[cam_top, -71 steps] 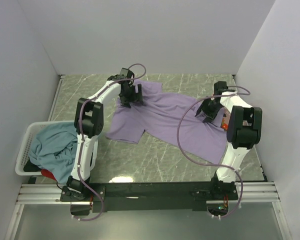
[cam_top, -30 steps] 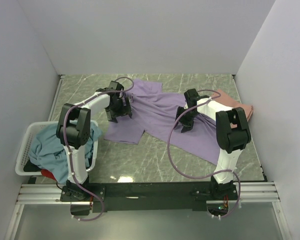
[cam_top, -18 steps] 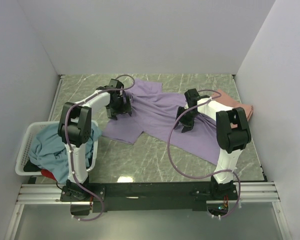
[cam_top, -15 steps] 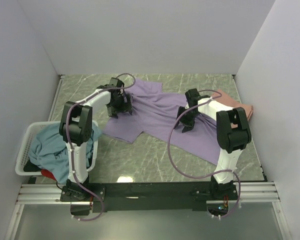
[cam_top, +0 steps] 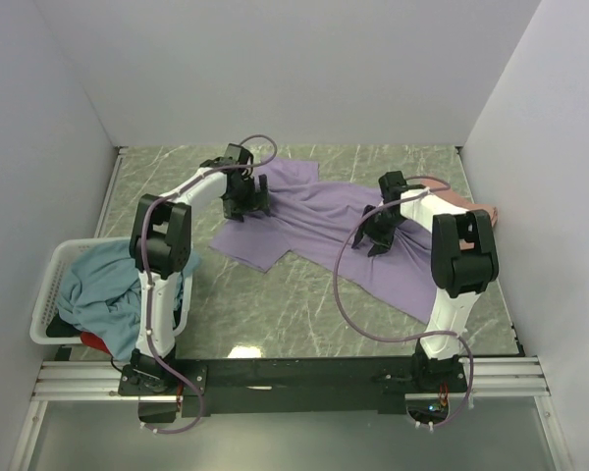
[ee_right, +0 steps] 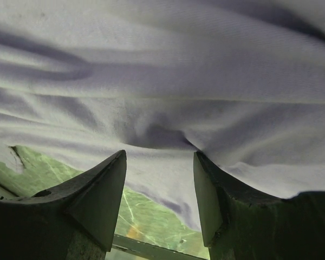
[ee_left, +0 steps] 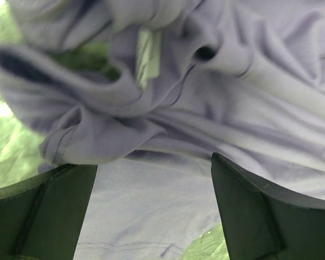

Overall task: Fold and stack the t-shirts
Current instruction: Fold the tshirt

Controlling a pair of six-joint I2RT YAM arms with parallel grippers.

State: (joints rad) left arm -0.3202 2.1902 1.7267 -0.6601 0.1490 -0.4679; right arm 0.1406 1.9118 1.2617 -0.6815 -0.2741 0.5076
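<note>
The lavender-purple t-shirt [cam_top: 314,221] lies spread and rumpled across the green marble table. My left gripper [cam_top: 243,203] is low over its left sleeve area, and my right gripper [cam_top: 381,235] is low over its middle right. In the left wrist view the jaws [ee_left: 154,162] stand wide apart over bunched lavender cloth [ee_left: 206,108]. In the right wrist view the jaws [ee_right: 160,153] stand apart with lavender cloth [ee_right: 162,70] sagging between them. The salmon-pink t-shirt [cam_top: 463,203] lies at the back right. The teal-blue t-shirt [cam_top: 103,285] and the red one [cam_top: 94,342] are in the basket.
The white slatted basket [cam_top: 51,294] stands at the table's left edge beside the left arm. White walls close in the back and both sides. Bare marble [cam_top: 275,309] shows in front of the lavender shirt. A black rail runs along the near edge.
Both grippers have moved back and to the right over the lavender shirt. The shirt's left part has shifted slightly right with them. The basket and pink shirt are unmoved.
</note>
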